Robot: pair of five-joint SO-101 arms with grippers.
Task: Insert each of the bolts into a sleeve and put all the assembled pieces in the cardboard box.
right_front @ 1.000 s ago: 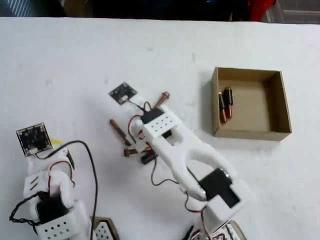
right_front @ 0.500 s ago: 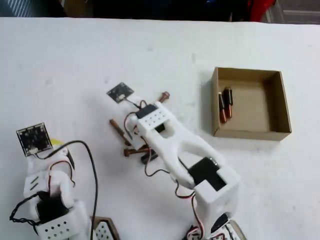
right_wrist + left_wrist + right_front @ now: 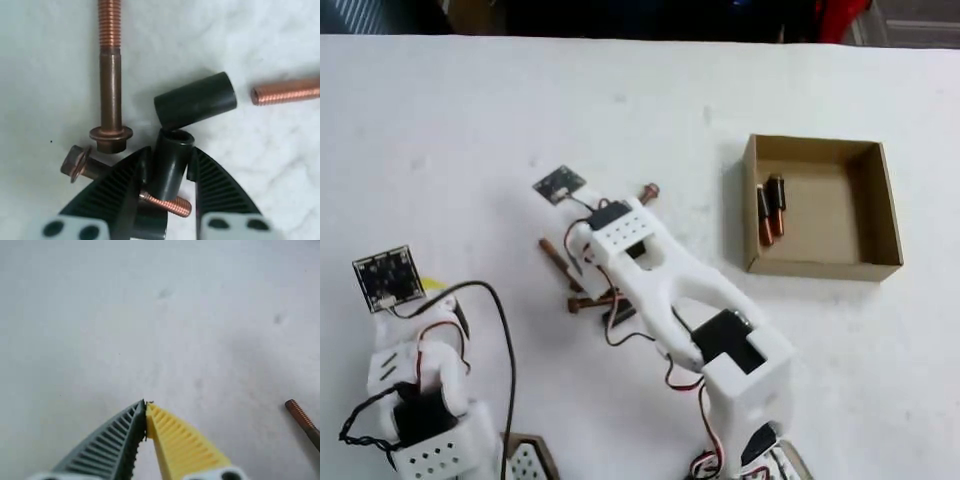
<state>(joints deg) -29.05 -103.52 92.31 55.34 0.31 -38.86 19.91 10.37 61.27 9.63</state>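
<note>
In the right wrist view my right gripper is shut on a black sleeve that points away from the camera, over a short copper bolt. A second black sleeve lies just beyond it, beside a long bolt. A third bolt's threaded end shows at the edge. From above, the right arm covers this pile; bolts stick out on either side. My left gripper is shut on nothing above bare table, with a bolt tip off to one side.
The cardboard box stands right of the pile and holds two assembled pieces. The left arm is at the front left corner. Two small circuit boards are the wrist cameras, mounted on the arms.
The right arm has swung left and slightly farther over the pile of bolts and sleeves. The left arm has stayed still.
</note>
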